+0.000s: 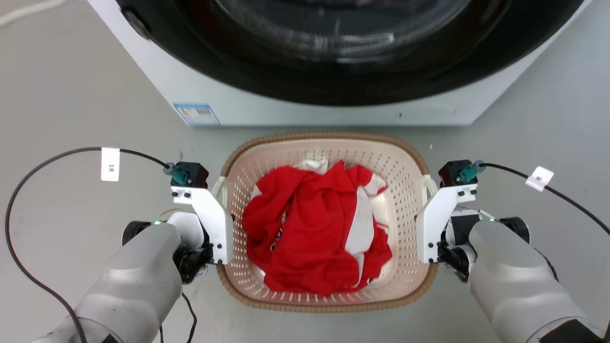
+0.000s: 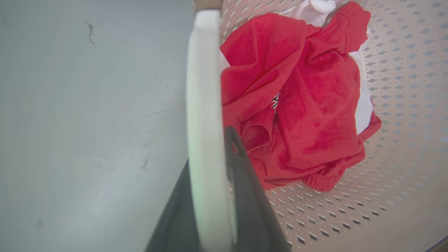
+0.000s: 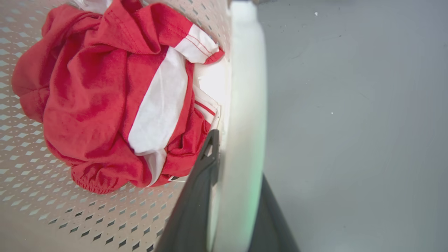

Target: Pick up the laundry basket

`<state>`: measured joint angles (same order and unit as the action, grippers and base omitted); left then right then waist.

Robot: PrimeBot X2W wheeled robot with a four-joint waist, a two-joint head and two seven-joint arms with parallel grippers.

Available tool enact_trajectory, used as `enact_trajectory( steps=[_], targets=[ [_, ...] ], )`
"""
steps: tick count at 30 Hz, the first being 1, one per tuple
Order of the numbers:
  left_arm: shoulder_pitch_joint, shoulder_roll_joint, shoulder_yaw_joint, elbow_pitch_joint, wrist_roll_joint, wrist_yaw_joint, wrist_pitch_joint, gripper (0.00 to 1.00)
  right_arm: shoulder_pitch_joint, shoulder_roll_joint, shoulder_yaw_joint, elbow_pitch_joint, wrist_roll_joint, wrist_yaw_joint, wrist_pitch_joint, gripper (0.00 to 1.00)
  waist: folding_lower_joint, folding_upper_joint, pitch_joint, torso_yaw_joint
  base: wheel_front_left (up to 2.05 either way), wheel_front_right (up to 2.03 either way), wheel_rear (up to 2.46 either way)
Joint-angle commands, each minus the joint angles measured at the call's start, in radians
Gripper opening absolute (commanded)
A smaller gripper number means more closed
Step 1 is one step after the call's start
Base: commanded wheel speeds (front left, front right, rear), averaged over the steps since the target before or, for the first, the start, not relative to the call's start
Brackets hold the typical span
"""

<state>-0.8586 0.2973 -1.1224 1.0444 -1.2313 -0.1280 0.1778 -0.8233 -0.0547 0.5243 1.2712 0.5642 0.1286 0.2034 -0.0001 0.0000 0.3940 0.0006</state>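
Clothing [image 1: 314, 228], red and white, lay bundled inside the laundry basket [image 1: 329, 138], whose cream perforated walls and brown woven-look rim showed over the grey floor [image 1: 71, 95]; whether the basket's base touched that floor could not be told. The white washing machine [image 1: 305, 112], with its dark round door, stood just behind the basket. At the basket's left side the left hand [image 2: 209, 150] was clamped on the white left handle [image 2: 204, 87], with one dark finger [image 2: 245, 196] on the side of the handle facing the basket, close to the clothing, and the other on the handle's outer side. At the basket's right side the right hand [image 3: 238, 154] was closed on the white right handle [image 3: 246, 87] in the same way, its inner finger [image 3: 196, 199] next to the clothing. Both pale forearms reached in from the near corners of the basket
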Motion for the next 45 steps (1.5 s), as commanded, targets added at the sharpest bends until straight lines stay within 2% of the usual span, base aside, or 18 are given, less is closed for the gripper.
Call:
enact_trajectory(
  steps=[1, 9, 21, 31, 45],
  targets=[
    [0.01, -0.007, -0.005, -0.008, -0.007, -0.005, 0.006, 0.0, 0.013, 0.008, 0.008, -0.003, 0.005, 0.004, 0.013, 0.0, 0.0001, 0.0, -0.07, 0.01, 0.0, 0.0, 0.0],
    [0.03, 0.002, -0.031, -0.002, -0.068, -0.005, 0.111, 0.0, 0.026, 0.008, 0.038, -0.003, 0.064, 0.004, 0.153, 0.0, 0.0001, 0.0, -0.199, 0.012, 0.0, 0.0, 0.0],
    [0.081, -0.008, -0.063, 0.018, -0.127, -0.005, 0.2, 0.0, 0.08, 0.008, 0.056, 0.007, 0.119, 0.004, 0.282, 0.0, 0.0001, 0.0, -0.369, 0.008, 0.0, 0.0, 0.0],
    [0.121, -0.016, -0.086, 0.02, -0.143, -0.005, 0.216, 0.0, 0.137, 0.008, 0.068, 0.01, 0.163, 0.004, 0.343, 0.0, 0.0001, 0.0, -0.416, 0.004, 0.0, 0.0, 0.0],
    [0.155, -0.024, -0.104, 0.017, -0.161, -0.005, 0.215, 0.0, 0.154, 0.009, 0.082, 0.013, 0.18, 0.004, 0.337, 0.0, 0.0001, 0.0, -0.434, 0.0, 0.0, 0.0, 0.0]
  ],
)
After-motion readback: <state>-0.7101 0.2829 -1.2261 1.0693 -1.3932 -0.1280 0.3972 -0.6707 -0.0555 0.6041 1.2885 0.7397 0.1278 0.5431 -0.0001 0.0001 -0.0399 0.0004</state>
